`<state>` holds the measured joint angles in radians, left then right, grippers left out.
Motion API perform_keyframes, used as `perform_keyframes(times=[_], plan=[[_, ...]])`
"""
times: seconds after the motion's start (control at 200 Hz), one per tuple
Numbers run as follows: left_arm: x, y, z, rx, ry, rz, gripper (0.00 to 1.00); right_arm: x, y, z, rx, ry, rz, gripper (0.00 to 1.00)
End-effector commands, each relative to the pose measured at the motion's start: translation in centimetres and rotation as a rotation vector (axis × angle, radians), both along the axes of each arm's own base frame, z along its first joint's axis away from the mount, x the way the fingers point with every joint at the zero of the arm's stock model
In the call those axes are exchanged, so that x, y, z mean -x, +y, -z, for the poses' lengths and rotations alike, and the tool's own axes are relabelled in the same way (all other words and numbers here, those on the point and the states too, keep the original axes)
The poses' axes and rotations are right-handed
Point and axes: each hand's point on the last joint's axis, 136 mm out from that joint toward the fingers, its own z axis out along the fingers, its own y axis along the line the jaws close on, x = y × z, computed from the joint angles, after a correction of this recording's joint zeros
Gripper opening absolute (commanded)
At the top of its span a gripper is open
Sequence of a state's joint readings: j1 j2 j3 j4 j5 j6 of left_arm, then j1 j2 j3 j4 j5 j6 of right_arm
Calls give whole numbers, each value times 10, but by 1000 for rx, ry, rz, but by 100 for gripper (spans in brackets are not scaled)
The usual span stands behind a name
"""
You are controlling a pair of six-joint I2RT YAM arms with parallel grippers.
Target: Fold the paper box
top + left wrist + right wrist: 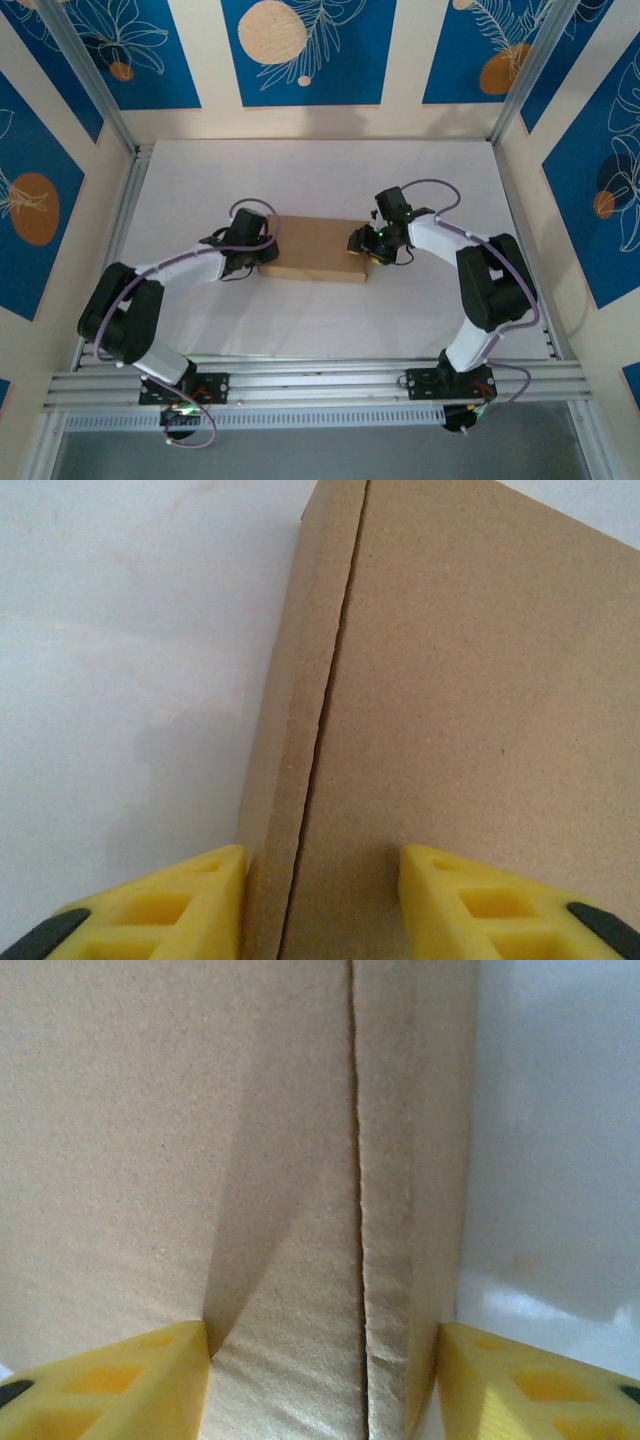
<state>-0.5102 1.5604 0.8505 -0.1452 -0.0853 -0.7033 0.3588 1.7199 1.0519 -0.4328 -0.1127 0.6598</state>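
The left gripper (260, 254) is meeting the left end of the paper box (315, 249). In its wrist view the left gripper (322, 865) is standing part open. One yellow finger (170, 905) is sitting just beside the narrow side wall of the paper box (480, 680), and the other (490, 900) is lying against the broad top panel, so the seam between wall and panel is running up between them. Whether the fingers are pinching the cardboard cannot be told.

The right gripper (363, 245) is meeting the right end in the same way. Close up, the right gripper (322, 1335) is also part open. One finger (120, 1380) is on the wide panel of the paper box (150, 1160), casting a shadow there, and the other (540, 1380) is beside the side wall, over the white worktop (560, 1110). Its grip cannot be told either.

The box is lying closed and flat near the middle of the worktop (300, 330), its long sides running along the near edge, well apart from every corner. Bare white surface (120, 630) is showing beside its wall.
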Motion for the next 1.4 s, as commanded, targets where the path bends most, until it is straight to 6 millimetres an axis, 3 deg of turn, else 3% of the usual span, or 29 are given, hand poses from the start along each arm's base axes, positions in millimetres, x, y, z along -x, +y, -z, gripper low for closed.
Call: perform_keyframes(times=[0.0,0.12,0.26,0.435,0.495,0.535,0.56,0.76,0.87,0.96,1.005,1.075,1.14,1.22,1.306,1.396], plan=[[-6,-13,11,-10,35,42,40,-15,3,13,18,10,-24,58],[-18,-14,10,-27,31,40,42,-36,2,13,41,-1,-31,59],[-30,-14,3,-33,5,39,50,-45,0,10,41,-18,-24,62],[-38,-9,-12,-32,-7,18,72,-50,4,-12,-14,-86,-41,77],[-39,-5,-25,-36,-48,5,82,-54,2,-28,-12,-144,-44,83],[-40,-2,-36,-43,-84,5,94,-56,0,-42,-14,-185,-44,99],[-41,1,-45,-49,-108,2,100,-58,-2,-51,-10,-209,-42,99],[-48,20,-136,-140,-351,34,100,-55,-6,-133,10,-461,-75,99],[-36,62,-185,-270,-569,-63,100,-37,-13,-183,129,-698,-76,99],[-23,95,-204,-348,-738,-162,100,-19,-21,-225,182,-926,-48,99],[-22,101,-210,-402,-799,-156,100,-16,-31,-233,201,-990,-5,99],[-27,105,-207,-526,-842,-110,100,-18,-45,-238,221,-1058,19,99],[-37,103,-186,-633,-820,-4,100,-24,-51,-231,263,-1122,-52,99],[-50,117,-155,-702,-764,13,100,-30,-55,-220,311,-1177,-142,99],[-56,130,-119,-681,-725,32,100,-25,-41,-210,331,-1248,-311,99],[-54,142,-85,-606,-681,33,100,-33,-54,-196,371,-1262,-262,99]])
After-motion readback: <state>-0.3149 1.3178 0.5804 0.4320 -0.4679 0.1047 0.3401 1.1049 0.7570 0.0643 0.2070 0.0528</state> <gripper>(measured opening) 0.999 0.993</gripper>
